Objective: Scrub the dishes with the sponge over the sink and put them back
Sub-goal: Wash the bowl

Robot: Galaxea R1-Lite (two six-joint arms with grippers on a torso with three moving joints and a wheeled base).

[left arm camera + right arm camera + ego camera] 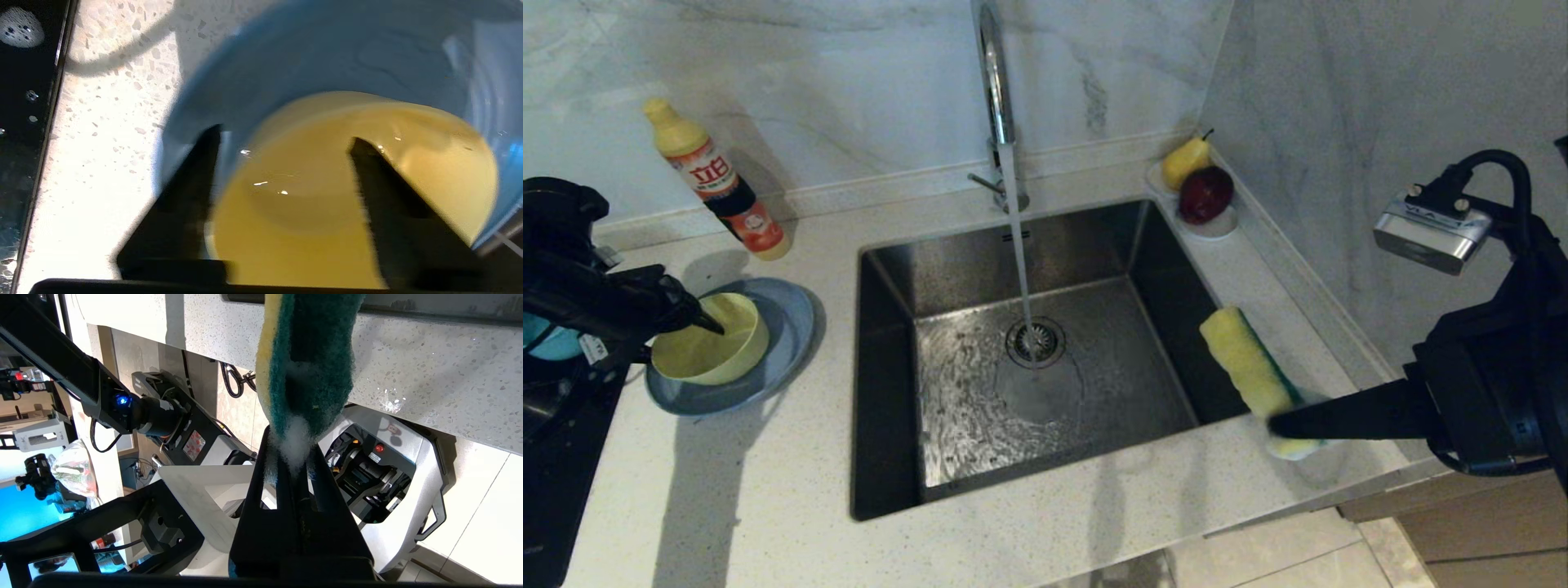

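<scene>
Left gripper (282, 143), fingers spread and straddling the near rim of the yellow bowl (712, 339), one finger inside, one outside (no grip visible). The bowl, empty, sits on the grey-blue plate (788, 343) on the counter left of the sink (1029, 351). Right gripper (292, 457), fingers pressed together, pinching the sponge (1252, 371) at the sink's right edge. Tap water runs into the basin's drain.
</scene>
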